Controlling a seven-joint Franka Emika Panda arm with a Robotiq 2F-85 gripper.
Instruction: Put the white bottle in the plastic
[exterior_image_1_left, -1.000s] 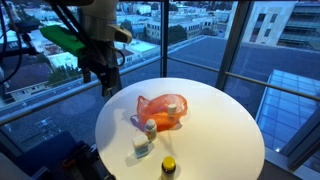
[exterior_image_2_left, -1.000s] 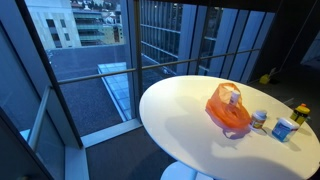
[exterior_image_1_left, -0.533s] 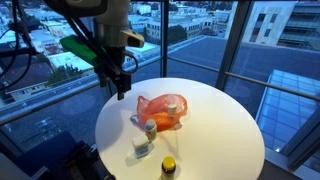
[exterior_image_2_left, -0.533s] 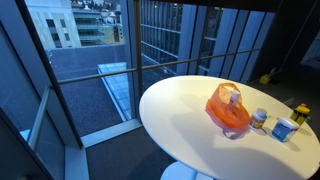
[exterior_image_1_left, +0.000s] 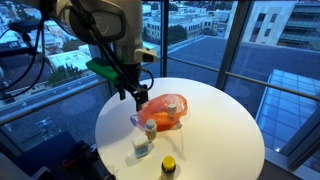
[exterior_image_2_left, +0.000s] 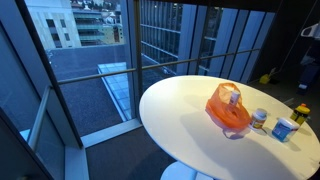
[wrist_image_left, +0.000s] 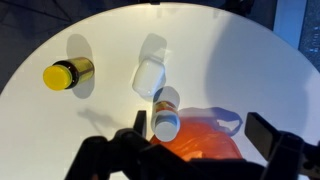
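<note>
Looking down, the wrist view spreads three bottles apart: a yellow-capped bottle (wrist_image_left: 68, 72), then the white bottle (wrist_image_left: 148, 77) on the table (wrist_image_left: 250, 60), outside the bag, then an orange-banded bottle (wrist_image_left: 165, 120) touching the orange plastic bag (wrist_image_left: 205, 140); an exterior view alone shows the arm (exterior_image_1_left: 100, 18) reaching in from the upper left; its gripper (exterior_image_1_left: 136, 99) points down above the table just left of the bag, fingers spread apart, holding nothing; the table's right half offers open room; the yellow-capped bottle sits near the rim.
</note>
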